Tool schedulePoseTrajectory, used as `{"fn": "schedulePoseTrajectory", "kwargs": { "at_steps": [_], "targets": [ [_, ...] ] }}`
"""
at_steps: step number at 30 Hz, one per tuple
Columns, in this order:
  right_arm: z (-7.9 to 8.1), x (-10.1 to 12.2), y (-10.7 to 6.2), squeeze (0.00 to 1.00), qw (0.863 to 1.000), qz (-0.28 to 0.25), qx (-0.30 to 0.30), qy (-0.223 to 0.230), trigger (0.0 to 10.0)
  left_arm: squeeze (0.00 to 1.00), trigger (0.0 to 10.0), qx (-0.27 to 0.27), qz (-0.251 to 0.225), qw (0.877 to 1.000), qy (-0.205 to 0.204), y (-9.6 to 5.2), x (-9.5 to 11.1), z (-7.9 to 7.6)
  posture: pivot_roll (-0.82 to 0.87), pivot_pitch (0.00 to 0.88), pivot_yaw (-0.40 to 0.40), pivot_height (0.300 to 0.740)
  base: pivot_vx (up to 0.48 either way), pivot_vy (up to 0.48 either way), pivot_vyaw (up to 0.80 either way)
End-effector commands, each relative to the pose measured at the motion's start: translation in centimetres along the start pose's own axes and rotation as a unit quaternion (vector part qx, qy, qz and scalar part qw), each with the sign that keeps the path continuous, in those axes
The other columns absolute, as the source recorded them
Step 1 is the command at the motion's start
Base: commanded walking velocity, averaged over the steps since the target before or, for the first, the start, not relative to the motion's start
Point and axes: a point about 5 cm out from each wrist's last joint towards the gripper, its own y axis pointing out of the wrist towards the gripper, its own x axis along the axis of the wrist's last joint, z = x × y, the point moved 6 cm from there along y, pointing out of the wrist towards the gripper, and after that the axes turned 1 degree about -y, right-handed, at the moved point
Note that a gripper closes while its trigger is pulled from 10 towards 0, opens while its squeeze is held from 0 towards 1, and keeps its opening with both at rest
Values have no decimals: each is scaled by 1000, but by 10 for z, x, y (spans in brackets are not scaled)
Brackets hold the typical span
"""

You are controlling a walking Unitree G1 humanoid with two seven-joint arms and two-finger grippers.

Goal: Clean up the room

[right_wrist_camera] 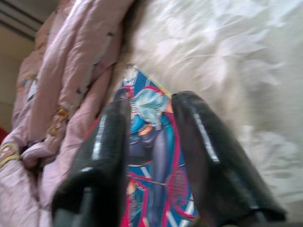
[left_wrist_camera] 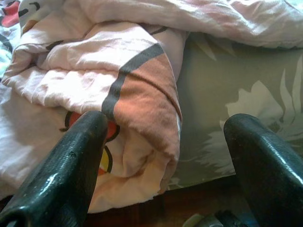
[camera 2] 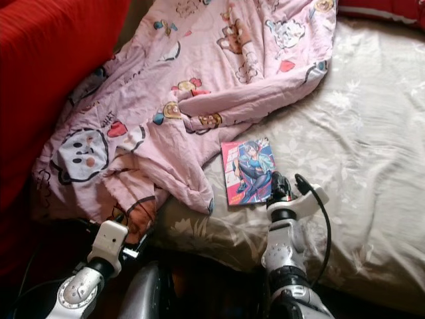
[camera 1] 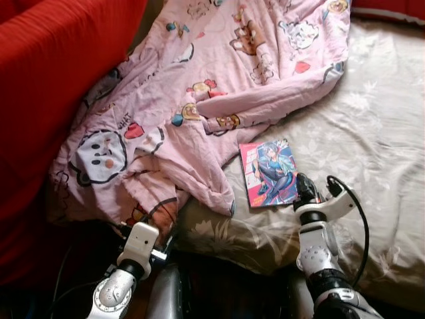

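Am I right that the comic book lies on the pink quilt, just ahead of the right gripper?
Not quite: the comic book lies on the pale floral sheet, beside the pink quilt, as the left eye view shows. It is just ahead of the right gripper.

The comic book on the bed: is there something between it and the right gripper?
Nothing visible stands between them. The right gripper is at the near right corner of the comic book, its fingers slightly parted above the cover. The pink blanket lies beside the book's far and left edges, not over it.
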Motion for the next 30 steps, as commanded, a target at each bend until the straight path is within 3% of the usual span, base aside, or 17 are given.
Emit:
{"fn": "schedulePoseTrajectory", "kwargs": {
  "at_steps": [1, 11, 12, 13, 24, 30],
  "targets": [
    [-10, -7, -4, 1000, 1000, 7, -23, 11, 10000, 0, 10000, -3, 15, 1000, 16, -8, -8, 3, 140, 343, 92, 574, 0, 0, 0],
    [-20, -29, -11, 1000, 997, 56, -39, 29, 10000, 0, 10000, -8, 18, 1000, 22, -9, -8, 4, 152, 350, 114, 574, 0, 0, 0],
    [-21, -31, -11, 231, 997, 63, -40, 31, 10000, 0, 10000, -9, 18, 1000, 22, -10, -8, 4, 153, 350, 115, 574, 0, 0, 0],
    [-21, -32, -12, 0, 997, 66, -42, 29, 10000, 0, 10000, -9, 19, 1000, 23, -10, -8, 4, 155, 351, 116, 574, 0, 0, 0],
    [-23, -35, -12, 0, 995, 77, -46, 33, 10000, 0, 10000, -14, 22, 999, 30, -15, -7, 6, 178, 377, 135, 574, 0, 0, 0],
    [-28, -29, -13, 0, 996, 51, -57, 51, 10000, 0, 10000, -18, 28, 999, 36, -19, -9, 6, 184, 395, 145, 574, 0, 0, 0]
  ]
}}
